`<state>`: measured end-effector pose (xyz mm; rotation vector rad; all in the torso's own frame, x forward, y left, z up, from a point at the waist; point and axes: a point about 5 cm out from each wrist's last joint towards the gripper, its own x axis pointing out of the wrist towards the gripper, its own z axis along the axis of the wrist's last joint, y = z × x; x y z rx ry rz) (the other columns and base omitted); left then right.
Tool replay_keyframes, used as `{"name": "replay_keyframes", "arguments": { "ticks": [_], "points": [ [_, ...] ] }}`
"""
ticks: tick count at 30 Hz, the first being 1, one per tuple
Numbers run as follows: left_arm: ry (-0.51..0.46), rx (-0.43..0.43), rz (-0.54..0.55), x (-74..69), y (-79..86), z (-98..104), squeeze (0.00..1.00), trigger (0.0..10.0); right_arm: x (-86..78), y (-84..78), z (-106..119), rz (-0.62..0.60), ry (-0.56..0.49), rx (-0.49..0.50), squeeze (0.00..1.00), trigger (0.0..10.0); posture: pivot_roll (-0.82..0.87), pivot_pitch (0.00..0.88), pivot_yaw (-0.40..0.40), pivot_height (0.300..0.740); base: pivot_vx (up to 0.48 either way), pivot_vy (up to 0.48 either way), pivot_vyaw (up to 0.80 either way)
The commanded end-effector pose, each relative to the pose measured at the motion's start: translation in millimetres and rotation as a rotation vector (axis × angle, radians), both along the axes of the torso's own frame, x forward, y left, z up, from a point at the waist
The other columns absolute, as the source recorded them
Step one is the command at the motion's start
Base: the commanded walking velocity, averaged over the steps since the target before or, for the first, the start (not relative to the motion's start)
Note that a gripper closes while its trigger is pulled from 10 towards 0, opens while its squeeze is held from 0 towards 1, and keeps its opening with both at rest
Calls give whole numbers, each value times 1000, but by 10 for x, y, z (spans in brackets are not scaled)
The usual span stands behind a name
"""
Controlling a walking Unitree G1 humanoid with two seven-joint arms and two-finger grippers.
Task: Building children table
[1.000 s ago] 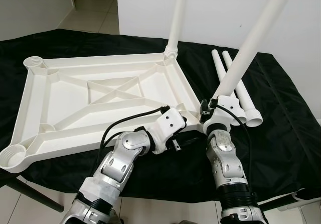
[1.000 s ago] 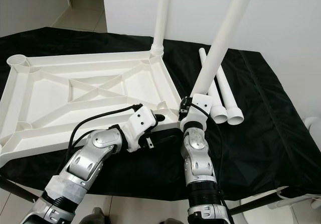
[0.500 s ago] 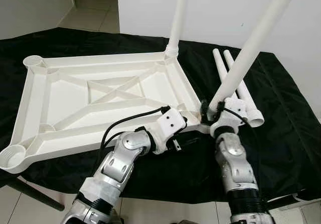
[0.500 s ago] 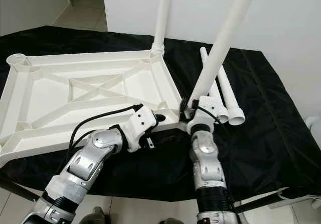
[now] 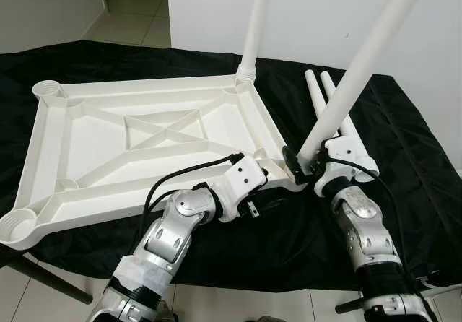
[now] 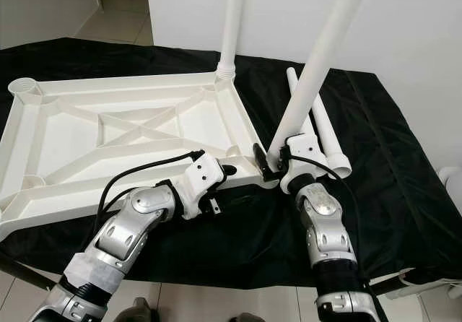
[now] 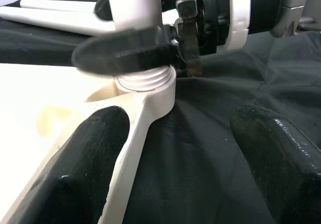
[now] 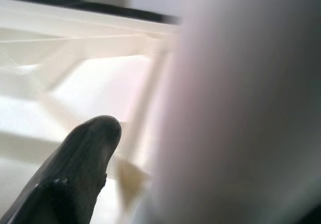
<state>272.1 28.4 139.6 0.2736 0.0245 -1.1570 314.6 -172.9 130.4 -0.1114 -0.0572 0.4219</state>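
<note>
The white table top lies upside down on the black cloth. One white leg stands upright in its far right corner. A second leg leans to the right, its threaded end in the near right corner socket. My right gripper is open around this leg just above the socket; one black finger shows beside the blurred tube. My left gripper is open, its fingers spread on either side of that same corner. Two spare legs lie on the cloth.
Empty sockets sit at the far left corner and the near left corner. The black-covered table ends close to my body, with tiled floor below. A white wall stands behind.
My right forearm has swung to the right around the leg's base, the gripper open around the leaning leg. The left arm and the table top have stayed put.
</note>
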Motion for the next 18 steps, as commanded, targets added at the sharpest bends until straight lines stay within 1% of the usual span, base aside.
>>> {"name": "replay_keyframes", "arguments": {
  "ticks": [1, 4, 5, 8, 9, 12, 15, 18],
  "points": [
    [-17, -17, 37, 16, -10, 49, 0, 10000, 13, 13, -23, 45, 13, -8, 0, 10000, 63, 0, -89, 740, 0, 0, 0],
    [-18, -19, 41, 16, -10, 53, 0, 10000, 46, 14, -49, 64, 28, -29, 0, 10000, 71, 0, -95, 740, 0, 0, 0],
    [-18, -20, 44, 19, -11, 56, 0, 10000, 61, 4, -66, 78, 40, -33, 0, 8863, 74, 0, -98, 740, 0, 0, 0],
    [-18, -20, 44, 19, -11, 56, 0, 10000, 61, 4, -66, 78, 40, -33, 0, 8863, 74, 0, -98, 740, 0, 0, 0],
    [-19, -23, 51, 22, -8, 57, 0, 10000, 77, -33, -130, 100, 76, -35, 0, 0, 76, 0, -106, 740, 0, 0, 0],
    [-19, -23, 51, 22, -8, 57, 0, 10000, 77, -33, -130, 100, 76, -35, 0, 0, 76, 0, -106, 740, 0, 0, 0],
    [-19, -25, 55, 22, -8, 57, 0, 10000, 65, -75, -198, 99, 109, -37, 0, 0, 75, 0, -106, 740, 0, 0, 0],
    [-19, -26, 56, 22, -8, 57, 0, 10000, 57, -98, -226, 91, 119, -33, 0, 0, 74, 0, -105, 740, 0, 0, 0]
  ]
}}
